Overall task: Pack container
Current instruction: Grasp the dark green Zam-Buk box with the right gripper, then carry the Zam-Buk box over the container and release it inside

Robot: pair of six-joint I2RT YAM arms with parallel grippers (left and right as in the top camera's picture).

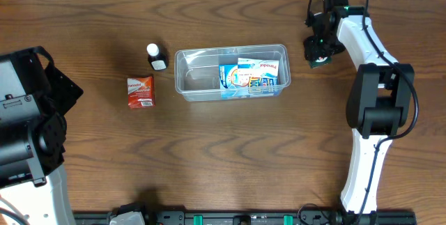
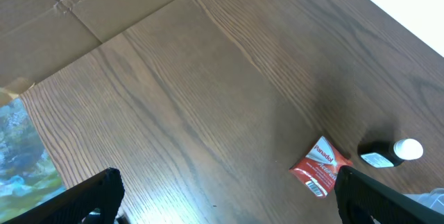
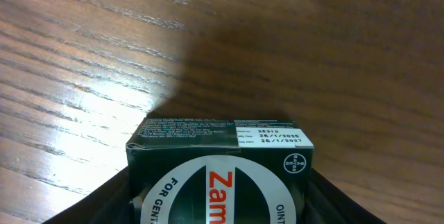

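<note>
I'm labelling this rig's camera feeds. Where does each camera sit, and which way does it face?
Overhead: fixed above the table, looking straight down on the container; left arm and right arm show.
Left wrist: on the left arm, looking slantwise across the table at the red packet and small bottle; its open fingers edge the bottom.
Right wrist: low over the table, facing a dark green box between its fingers.
Shared: overhead and left wrist both show the red packet and small bottle.
</note>
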